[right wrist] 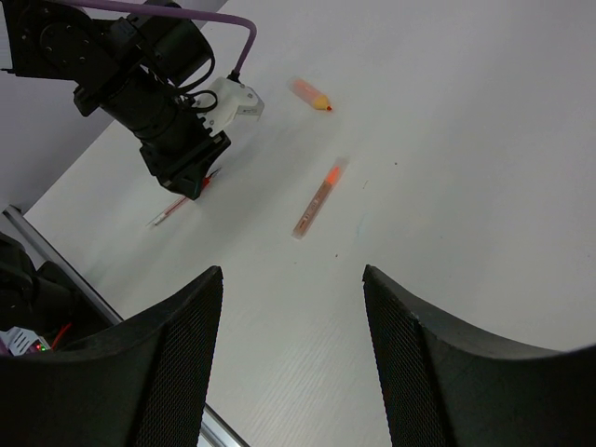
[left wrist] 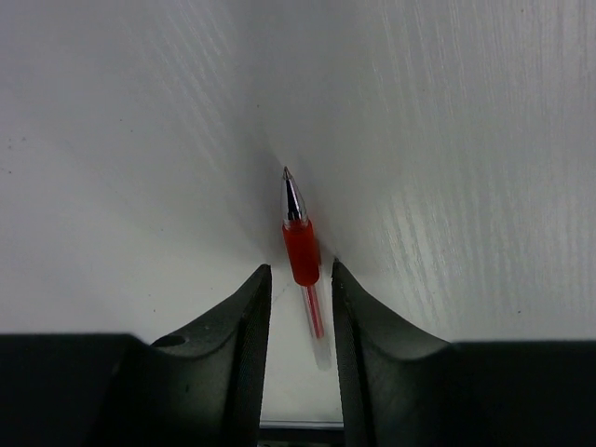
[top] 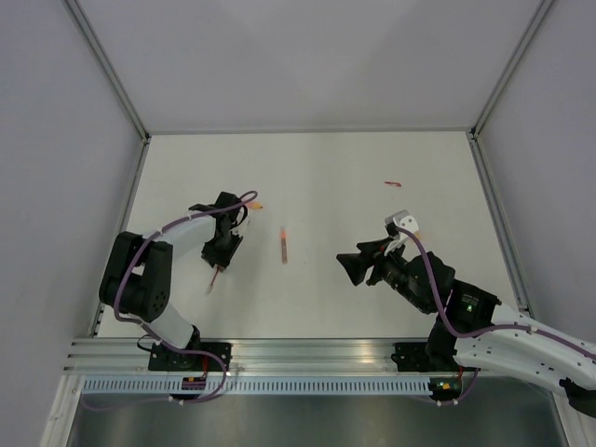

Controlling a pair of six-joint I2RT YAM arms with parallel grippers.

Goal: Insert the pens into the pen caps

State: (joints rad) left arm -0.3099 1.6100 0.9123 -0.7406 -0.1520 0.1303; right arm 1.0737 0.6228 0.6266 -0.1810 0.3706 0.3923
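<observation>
My left claw straddles the red pen flat on the table, fingers narrowly apart, not pinching; my right claw hangs wide and empty, the orange pen beyond it, an orange cap farther still.

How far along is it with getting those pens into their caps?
Done: nothing, no pen looks capped. In hand: the left gripper straddles the red pen, jaws either side, not yet clamped; the right gripper hangs open and empty. Still to do: the orange pen lies bare, the orange cap apart from it, and a small red piece, perhaps a cap, lies far off.
</observation>
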